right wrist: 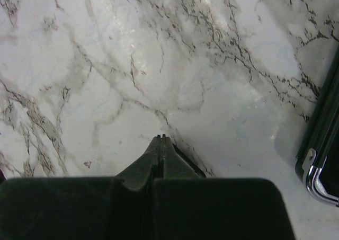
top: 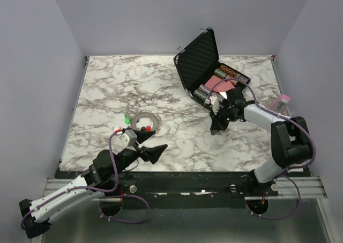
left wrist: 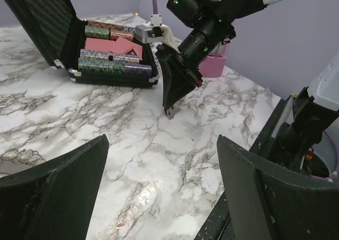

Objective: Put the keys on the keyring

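Marble table (top: 187, 146): left claw (top: 158, 149) spread wide near keyring (top: 140, 118); right claw (right wrist: 163, 139) pinched closed near black case (top: 198, 52).

- Case (top: 199, 54) stood open on the bench (top: 107, 87), far right of centre.
- Keyring (top: 141, 117) lay coiled on the bench left of centre, well apart from the case.
- Two keys (top: 146, 129) lay at the coil's near edge.
- Left gripper (top: 159, 153) sat near the keyring, before it and to its right.
- Right gripper (top: 215, 129) stood just before the case.
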